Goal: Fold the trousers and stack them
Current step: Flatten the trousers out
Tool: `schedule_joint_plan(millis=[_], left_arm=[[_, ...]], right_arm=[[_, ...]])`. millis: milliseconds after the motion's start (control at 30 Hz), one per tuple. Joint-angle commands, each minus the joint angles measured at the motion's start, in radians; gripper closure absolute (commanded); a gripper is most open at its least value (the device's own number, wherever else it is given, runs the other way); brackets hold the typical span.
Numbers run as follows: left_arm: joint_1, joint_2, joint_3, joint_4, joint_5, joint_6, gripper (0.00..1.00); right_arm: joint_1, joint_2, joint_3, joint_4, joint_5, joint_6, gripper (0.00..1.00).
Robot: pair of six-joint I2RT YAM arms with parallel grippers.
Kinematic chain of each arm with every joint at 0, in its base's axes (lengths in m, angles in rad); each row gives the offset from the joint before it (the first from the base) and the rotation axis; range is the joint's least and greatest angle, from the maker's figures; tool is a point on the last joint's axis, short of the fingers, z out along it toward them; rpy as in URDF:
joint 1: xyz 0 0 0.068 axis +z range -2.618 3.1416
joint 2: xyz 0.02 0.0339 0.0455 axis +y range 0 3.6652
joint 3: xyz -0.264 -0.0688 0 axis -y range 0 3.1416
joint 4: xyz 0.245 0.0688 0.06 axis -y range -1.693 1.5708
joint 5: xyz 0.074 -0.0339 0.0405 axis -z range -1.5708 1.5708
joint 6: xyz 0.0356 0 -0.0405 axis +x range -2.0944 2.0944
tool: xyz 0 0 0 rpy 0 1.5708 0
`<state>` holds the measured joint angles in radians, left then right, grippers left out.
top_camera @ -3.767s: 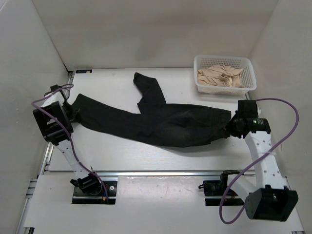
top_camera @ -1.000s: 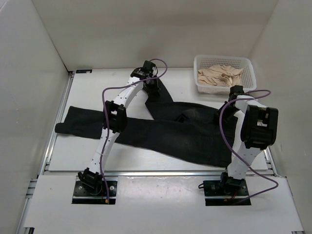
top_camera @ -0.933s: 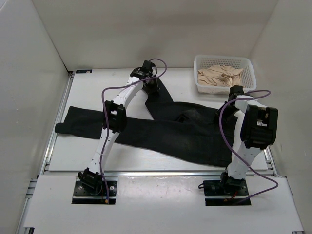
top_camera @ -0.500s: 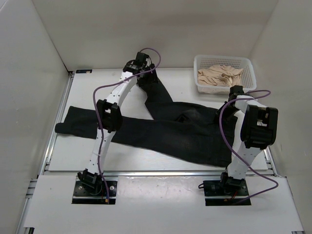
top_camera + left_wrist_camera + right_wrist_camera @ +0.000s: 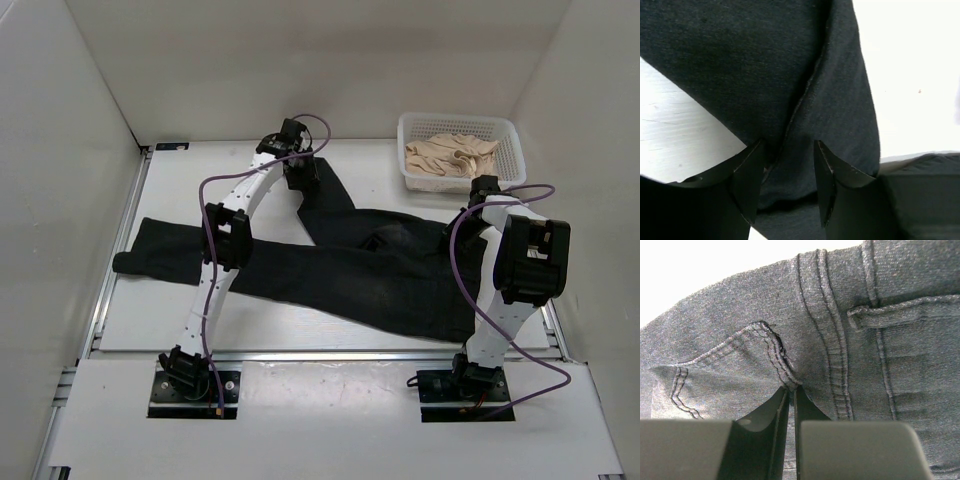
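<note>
Left wrist view has the left gripper (image 5: 788, 143) with its jaws standing partly apart, astride a raised seam of the trousers (image 5: 765, 75). Dark leg cloth fills the gap and runs on ahead of the fingertips, with bare white table (image 5: 910, 75) off to the right of the jaws. Whether the fingers actually press the cloth cannot be told. From above, these jaws sit over the leg that angles toward the back wall. The other leg lies flat well to their left, and the seat and waist spread away to their right.

There the right gripper (image 5: 790, 388) has its jaws drawn almost together, nipping the stitched pocket edge at their tips, with a belt loop (image 5: 890, 312) up to the right. Beyond it stands a white basket (image 5: 520, 160) holding beige cloth (image 5: 450, 155).
</note>
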<state>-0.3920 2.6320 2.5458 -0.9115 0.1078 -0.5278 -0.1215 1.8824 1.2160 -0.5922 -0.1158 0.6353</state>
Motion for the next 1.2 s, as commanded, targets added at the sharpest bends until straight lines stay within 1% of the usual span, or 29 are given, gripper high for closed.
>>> schedule_joint_plan(millis=[0, 67, 100, 167, 200, 233, 267, 300, 367, 400, 500, 533, 600, 633, 667, 700, 733, 800, 833, 867, 900, 933, 967, 1000, 1033, 1067, 1100, 1133, 1167], left_arm=[[-0.019, -0.017, 0.028, 0.010, 0.052, 0.023, 0.46], [-0.019, -0.007, 0.028, 0.010, 0.076, 0.032, 0.46], [-0.019, -0.007, 0.018, 0.010, 0.088, 0.032, 0.51], [-0.019, -0.007, 0.008, 0.010, 0.109, 0.043, 0.64], [-0.019, -0.007, 0.008, 0.010, 0.122, 0.043, 0.78], [-0.019, -0.016, 0.008, 0.010, 0.122, 0.043, 0.86], [-0.019, -0.017, 0.008, 0.000, 0.122, 0.043, 0.90], [-0.019, -0.051, 0.008, 0.000, 0.122, 0.043, 0.90], [-0.019, -0.093, -0.001, 0.000, 0.074, 0.043, 0.90], [-0.019, -0.146, -0.001, 0.000, 0.054, 0.043, 0.90], [0.022, -0.245, -0.001, 0.000, 0.032, 0.019, 0.90], [0.034, -0.312, -0.001, 0.000, 0.032, 0.009, 0.90], [0.074, -0.371, 0.010, 0.010, 0.032, 0.009, 0.90], [0.090, -0.429, -0.004, 0.010, 0.032, 0.009, 0.90], [0.103, -0.460, -0.024, 0.010, 0.032, 0.009, 0.90], [0.132, -0.490, -0.082, 0.010, 0.032, 0.009, 0.90], [0.145, -0.545, -0.117, 0.010, 0.032, 0.009, 0.90], [0.163, -0.596, -0.200, 0.010, 0.010, 0.009, 0.90], [0.163, -0.643, -0.296, 0.010, 0.000, 0.009, 0.90], [0.173, -0.664, -0.349, 0.010, 0.000, 0.009, 0.69], [0.173, -0.682, -0.458, 0.010, 0.009, 0.026, 0.52], [0.173, -0.711, -0.514, 0.010, 0.009, 0.026, 0.37], [0.173, -0.722, -0.565, 0.010, 0.000, 0.037, 0.16], [0.173, -0.722, -0.606, 0.010, -0.044, 0.037, 0.14], [0.173, -0.731, -0.655, 0.010, -0.069, 0.037, 0.14], [0.182, -0.731, -0.656, -0.015, -0.091, 0.037, 0.14], [0.182, -0.719, -0.647, -0.044, -0.106, 0.028, 0.24], [0.191, -0.719, -0.616, -0.058, -0.146, 0.028, 0.36], [0.191, -0.710, -0.598, -0.070, -0.169, 0.028, 0.54]], right_arm=[[0.008, 0.000, 0.027, 0.005, -0.001, -0.014, 0.90], [0.008, 0.000, 0.027, 0.005, -0.001, -0.014, 0.90], [0.008, 0.000, 0.027, 0.005, -0.001, -0.014, 0.90], [0.008, 0.000, 0.027, 0.005, -0.010, -0.014, 0.90], [0.008, 0.000, 0.027, 0.005, -0.010, -0.014, 0.90], [0.008, 0.009, 0.027, 0.005, -0.010, -0.014, 0.89], [0.008, 0.009, 0.027, 0.005, -0.010, -0.014, 0.89], [0.008, 0.018, 0.027, 0.005, -0.010, -0.014, 0.89], [0.008, 0.018, 0.027, 0.005, -0.010, -0.014, 0.88], [0.008, 0.018, 0.027, 0.005, -0.010, -0.014, 0.88], [0.008, 0.009, 0.016, 0.005, 0.001, -0.014, 0.88], [0.008, 0.009, 0.016, 0.005, 0.013, -0.014, 0.88], [0.008, 0.009, 0.016, -0.004, 0.013, -0.014, 0.88], [0.008, 0.009, 0.016, -0.004, 0.013, -0.014, 0.88], [0.008, 0.021, 0.016, -0.014, 0.013, -0.023, 0.89], [0.008, 0.021, 0.016, -0.014, 0.013, -0.023, 0.89], [0.008, 0.032, 0.016, -0.014, 0.013, -0.023, 0.89], [0.008, 0.043, 0.016, -0.014, 0.002, -0.023, 0.91], [0.008, 0.043, 0.016, -0.014, 0.002, -0.023, 0.91], [0.008, 0.043, 0.016, -0.014, 0.002, -0.023, 0.91], [0.008, 0.043, 0.016, -0.014, 0.002, -0.023, 0.91], [0.008, 0.043, 0.016, -0.014, 0.002, -0.023, 0.91], [0.008, 0.043, 0.016, -0.014, 0.011, -0.023, 0.91], [-0.001, 0.043, 0.016, -0.014, 0.011, -0.032, 0.91], [-0.001, 0.043, 0.016, -0.014, 0.021, -0.032, 0.91], [-0.001, 0.043, 0.016, -0.014, 0.021, -0.032, 0.91], [-0.001, 0.043, 0.016, -0.014, 0.021, -0.032, 0.91], [-0.001, 0.043, 0.016, -0.014, 0.021, -0.042, 0.91], [-0.001, 0.043, 0.016, -0.014, 0.021, -0.042, 0.91]])
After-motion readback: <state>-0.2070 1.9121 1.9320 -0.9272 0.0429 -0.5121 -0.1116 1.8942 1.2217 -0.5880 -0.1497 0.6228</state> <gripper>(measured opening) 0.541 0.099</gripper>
